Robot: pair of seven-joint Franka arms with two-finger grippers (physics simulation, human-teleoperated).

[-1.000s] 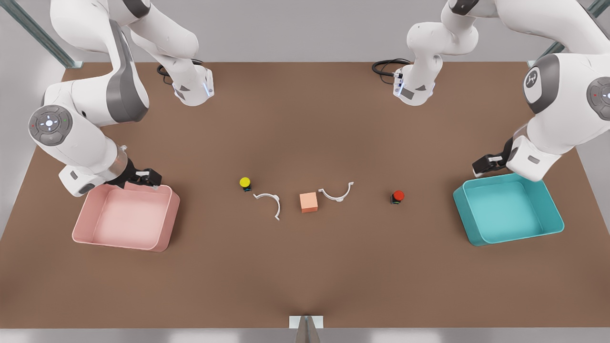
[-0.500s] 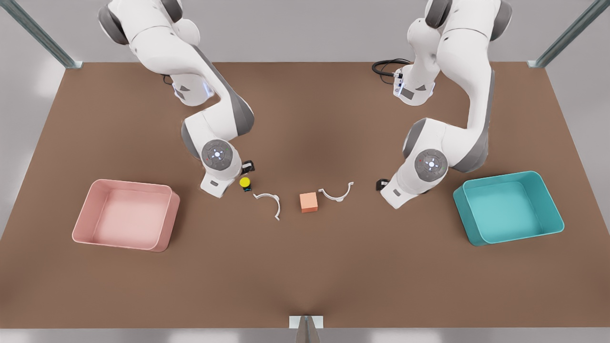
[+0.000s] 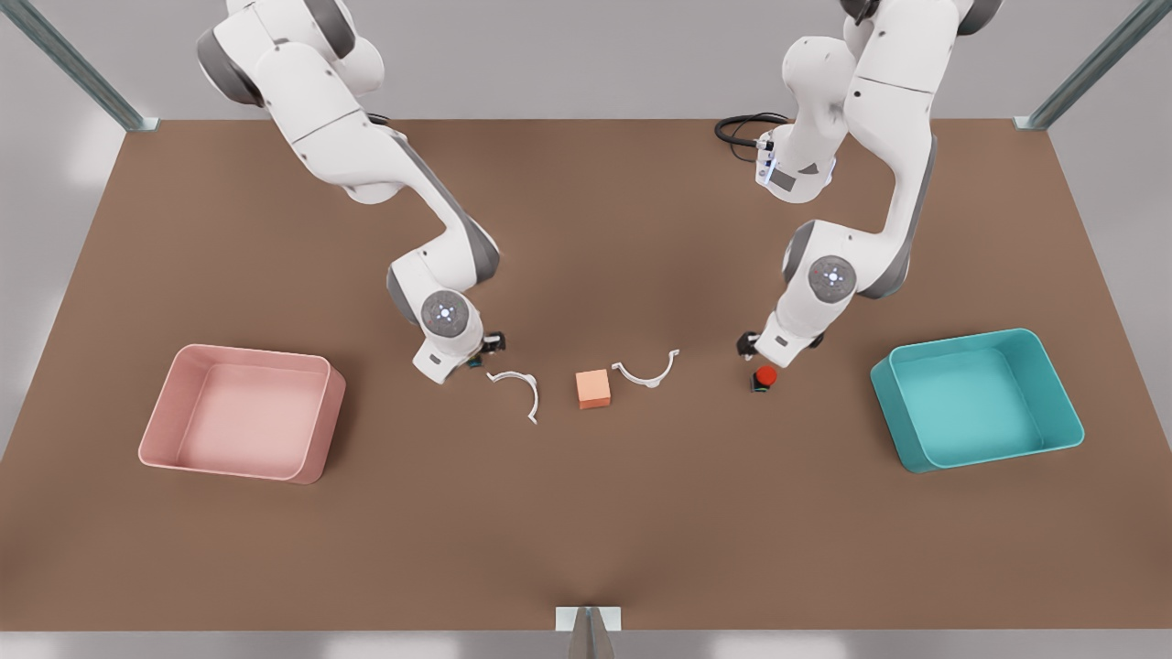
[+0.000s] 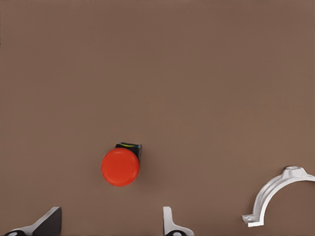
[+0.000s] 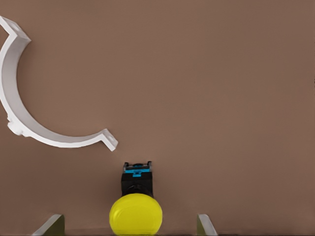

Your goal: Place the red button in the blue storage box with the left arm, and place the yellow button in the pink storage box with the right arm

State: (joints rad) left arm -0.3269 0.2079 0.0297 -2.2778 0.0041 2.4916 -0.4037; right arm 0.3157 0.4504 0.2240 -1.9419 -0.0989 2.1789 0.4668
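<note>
The red button [image 3: 765, 375] stands on the brown table, toward the front view's right of centre. My left gripper [image 3: 756, 351] hangs just over it, open; in the left wrist view the red button [image 4: 120, 166] lies just ahead of the left gripper [image 4: 109, 223], not held. My right gripper [image 3: 483, 351] is down at the yellow button [image 5: 135, 212], open, with the cap between its spread fingertips [image 5: 51, 223]. The blue storage box [image 3: 1062, 441] sits at the front view's far right. At the far left lies the pink storage box [image 3: 165, 430]. Both boxes hold nothing.
An orange-pink cube [image 3: 593, 388] sits mid-table between two white curved clips [image 3: 518, 386] [image 3: 648, 371]. One clip [image 5: 29, 113] lies close to the yellow button, the other clip [image 4: 274, 196] near the red one. Black cables [image 3: 740, 128] coil at the back.
Both arms swung in from the boxes to the table's middle. Each gripper has come down at its button; the right gripper now covers the yellow cap in the front view.
</note>
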